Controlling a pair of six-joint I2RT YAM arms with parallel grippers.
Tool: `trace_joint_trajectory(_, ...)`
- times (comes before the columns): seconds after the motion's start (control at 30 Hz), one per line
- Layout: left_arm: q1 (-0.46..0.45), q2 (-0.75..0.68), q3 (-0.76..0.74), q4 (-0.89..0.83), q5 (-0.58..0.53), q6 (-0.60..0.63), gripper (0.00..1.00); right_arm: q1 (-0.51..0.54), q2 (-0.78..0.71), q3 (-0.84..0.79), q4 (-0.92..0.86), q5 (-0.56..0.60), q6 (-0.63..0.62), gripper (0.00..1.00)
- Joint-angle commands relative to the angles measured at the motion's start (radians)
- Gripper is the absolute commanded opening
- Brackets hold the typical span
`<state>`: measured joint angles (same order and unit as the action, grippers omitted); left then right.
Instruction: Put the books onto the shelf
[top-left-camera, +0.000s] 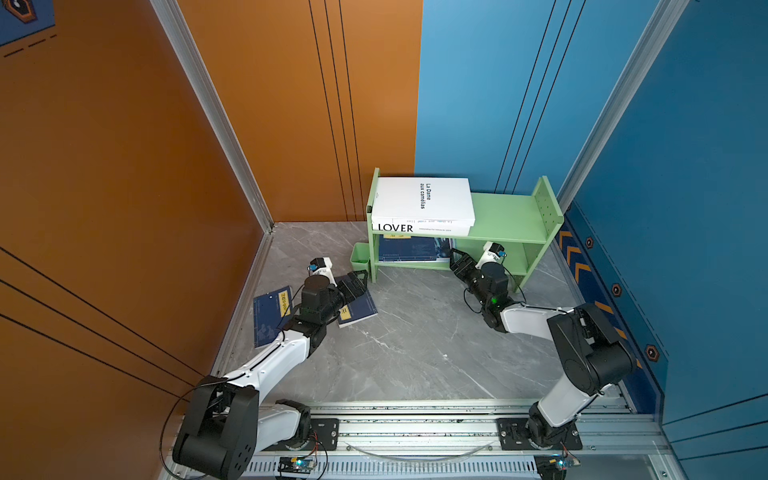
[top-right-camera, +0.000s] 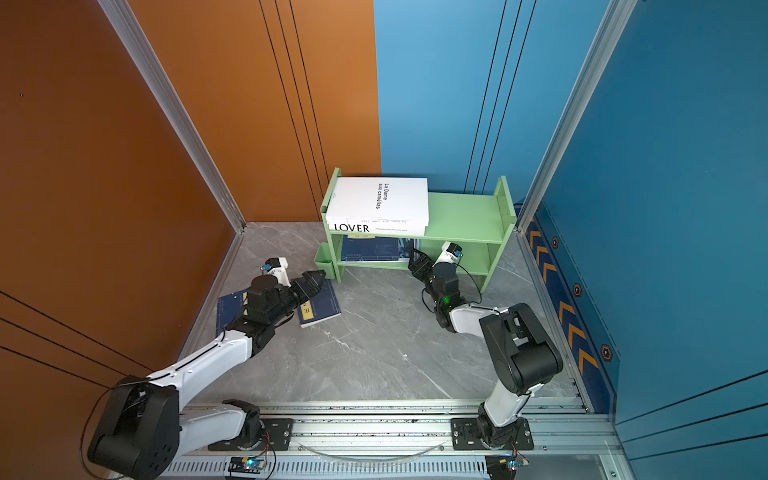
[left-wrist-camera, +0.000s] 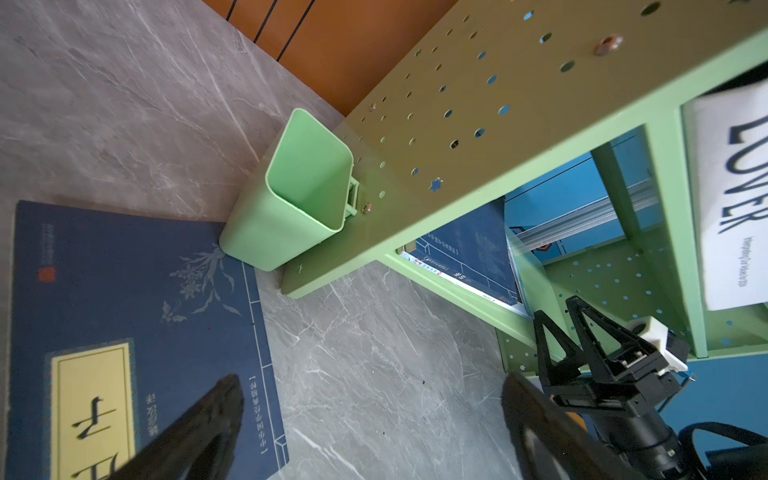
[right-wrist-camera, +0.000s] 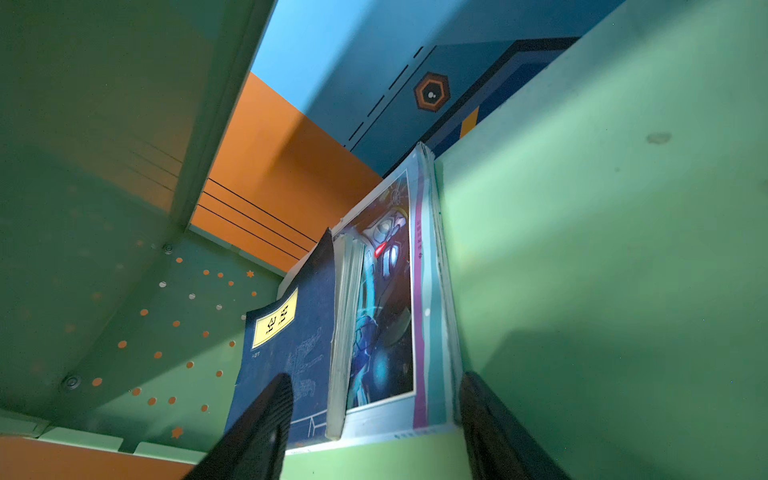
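Two white books (top-left-camera: 424, 203), the lower one lettered LOVER, lie stacked on the left end of the shelf's (top-left-camera: 511, 220) upper board, and a navy book (top-left-camera: 405, 248) rests flat on a magazine (right-wrist-camera: 386, 311) on the lower board. On the grey floor (top-left-camera: 415, 340), a second navy book (top-left-camera: 359, 312) lies under the left gripper (top-left-camera: 360, 277), whose jaws are spread wide and empty, and a third navy book (top-left-camera: 269, 318) lies by the orange wall. The right gripper (top-left-camera: 455, 255) reaches into the lower tier, its jaws apart at the edge of that pile and clamped on nothing.
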<state>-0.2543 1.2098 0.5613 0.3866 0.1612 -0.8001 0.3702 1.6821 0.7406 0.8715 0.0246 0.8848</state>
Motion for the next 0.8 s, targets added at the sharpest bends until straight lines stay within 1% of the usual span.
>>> trace_joint_trajectory(0.0, 0.011, -0.012, 0.0, -0.028, -0.007, 0.025, 0.98, 0.008, 0.005, 0.038, -0.091, 0.036, -0.06, 0.66)
trace_joint_trajectory(0.1, 0.01, -0.012, -0.003, -0.03, -0.013, 0.022, 0.98, 0.034, -0.02, 0.056, -0.191, 0.097, -0.111, 0.67)
trace_joint_trajectory(0.27, 0.011, -0.009, -0.008, -0.03, -0.02, 0.016, 0.98, 0.045, -0.029, 0.098, -0.304, 0.089, -0.136, 0.66)
trace_joint_trajectory(0.63, 0.018, -0.009, -0.01, -0.041, -0.022, 0.015, 0.98, 0.088, -0.088, 0.089, -0.36, 0.102, -0.132, 0.66)
trace_joint_trajectory(0.77, 0.026, -0.009, -0.013, -0.04, -0.017, 0.01, 0.98, 0.108, -0.114, 0.092, -0.387, 0.107, -0.148, 0.66)
